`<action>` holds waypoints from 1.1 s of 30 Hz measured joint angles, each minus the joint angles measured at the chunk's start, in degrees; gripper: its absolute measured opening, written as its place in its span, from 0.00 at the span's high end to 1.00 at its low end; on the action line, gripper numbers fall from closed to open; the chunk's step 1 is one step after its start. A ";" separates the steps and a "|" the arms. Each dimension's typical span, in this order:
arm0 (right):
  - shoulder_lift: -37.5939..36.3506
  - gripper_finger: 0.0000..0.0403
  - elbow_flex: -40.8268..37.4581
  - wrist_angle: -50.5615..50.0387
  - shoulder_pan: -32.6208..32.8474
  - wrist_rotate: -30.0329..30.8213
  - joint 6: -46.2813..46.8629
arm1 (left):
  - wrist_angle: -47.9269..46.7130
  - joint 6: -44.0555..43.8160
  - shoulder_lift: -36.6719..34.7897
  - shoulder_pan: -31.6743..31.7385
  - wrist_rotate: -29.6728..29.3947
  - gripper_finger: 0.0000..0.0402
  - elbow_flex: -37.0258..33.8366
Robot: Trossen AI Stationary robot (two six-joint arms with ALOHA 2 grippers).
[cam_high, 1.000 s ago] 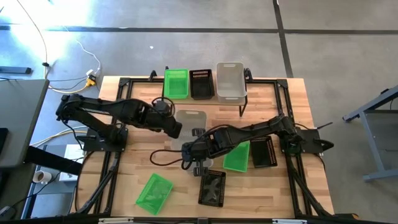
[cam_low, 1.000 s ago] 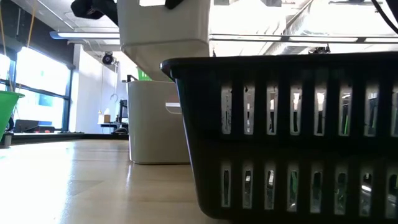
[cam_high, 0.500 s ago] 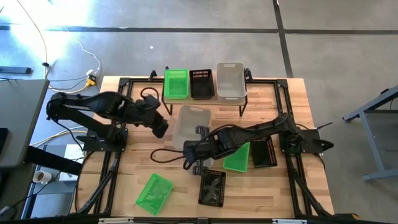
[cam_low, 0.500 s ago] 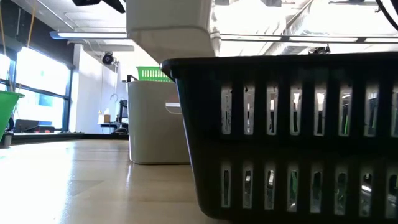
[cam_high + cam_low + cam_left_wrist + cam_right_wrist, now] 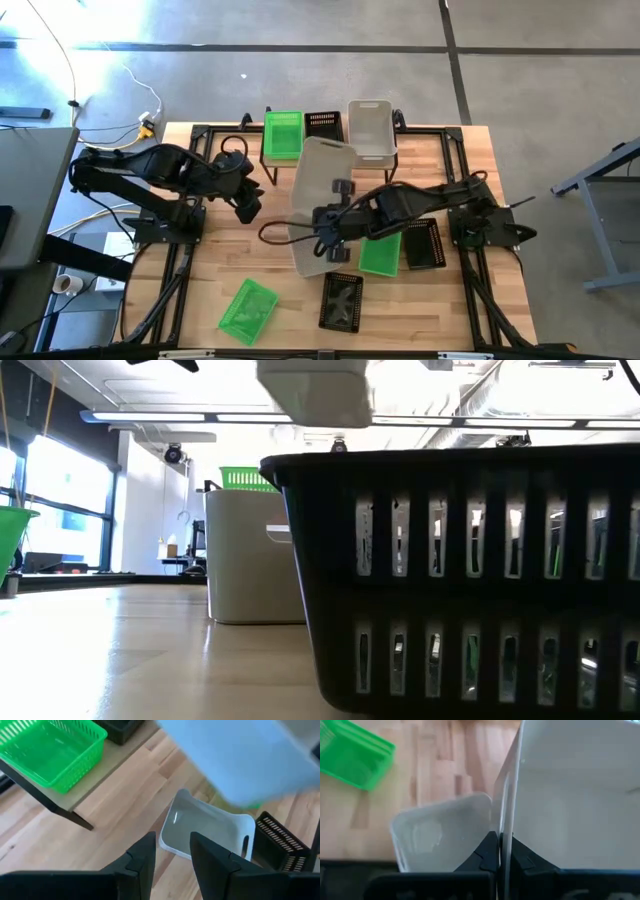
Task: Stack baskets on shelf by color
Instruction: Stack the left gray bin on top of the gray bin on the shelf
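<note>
Grey basket [image 5: 322,205] hangs above mid-table — we pinch its wall with our right gripper [image 5: 500,851], clamped tight. Our left gripper [image 5: 171,855] — fingers spread, empty — waits near the shelf [image 5: 372,163].

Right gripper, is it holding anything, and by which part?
Yes. The right gripper is shut on the thin wall of a pale grey basket, lifted above the table. The left gripper is open, holding nothing.

Grey concrete floor [image 5: 300,60], bright window [image 5: 60,500] at one side, ceiling strip lights [image 5: 150,417], white cable [image 5: 110,75]
</note>
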 joint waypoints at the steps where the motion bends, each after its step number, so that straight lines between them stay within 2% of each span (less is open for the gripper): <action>1: -0.66 1.00 -0.03 -0.96 -0.36 0.64 -0.24 | 0.00 0.34 -0.02 0.00 -0.07 0.72 0.00; 13: -7.41 1.00 -0.08 -13.44 -8.74 1.02 -8.42 | 0.00 2.75 -0.20 2.91 -0.24 0.72 -0.02; 18: -10.61 1.00 -0.12 -15.59 -13.22 0.82 -12.96 | 0.03 3.37 -0.20 6.30 -0.38 0.72 -0.02; 22: -13.87 1.00 -1.60 -15.35 -17.49 -1.78 -16.55 | 0.05 4.62 -0.20 9.33 -0.46 0.72 -0.02; 28: -22.89 1.00 -15.26 -6.47 -23.36 -2.45 -21.66 | 0.05 5.06 -0.20 13.44 -0.44 0.72 -0.02; 33: -30.65 1.00 -27.38 3.99 -28.83 -10.39 -29.25 | 0.05 5.06 -0.20 16.15 -0.44 0.72 -0.02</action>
